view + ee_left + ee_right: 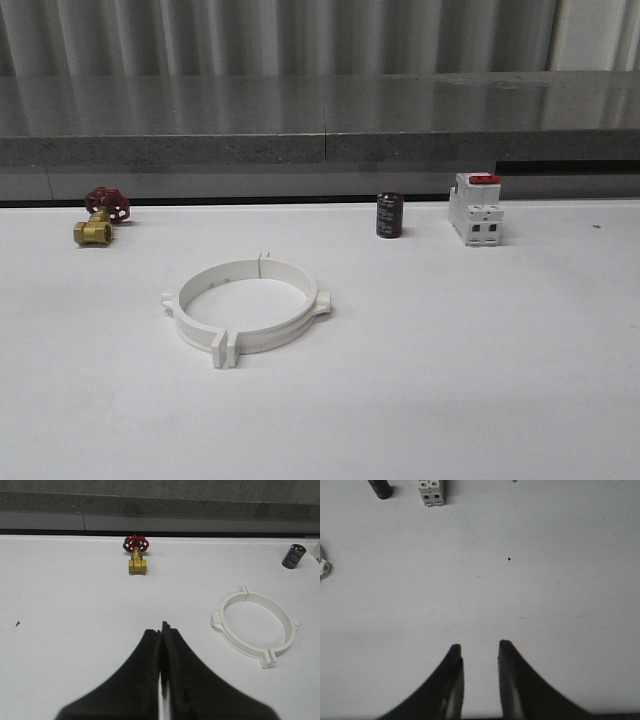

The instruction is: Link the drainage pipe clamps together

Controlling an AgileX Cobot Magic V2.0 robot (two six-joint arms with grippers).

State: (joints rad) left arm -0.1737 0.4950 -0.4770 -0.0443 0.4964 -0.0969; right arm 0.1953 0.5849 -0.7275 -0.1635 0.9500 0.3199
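The two white drainage pipe clamps (245,311) lie on the white table as one closed hoop, their flange tabs meeting at the front and at the back. In the left wrist view the hoop (255,624) sits off to one side of my left gripper (162,630), whose black fingers are pressed together with nothing between them. My right gripper (479,647) hangs over bare table with its fingers apart and empty. One flange tab of the clamps (324,567) peeks in at the edge of the right wrist view.
A brass valve with a red handwheel (100,215) lies at the back left. A dark cylindrical capacitor (390,215) and a white breaker block with a red switch (476,208) stand at the back right. A grey ledge (320,140) runs behind the table.
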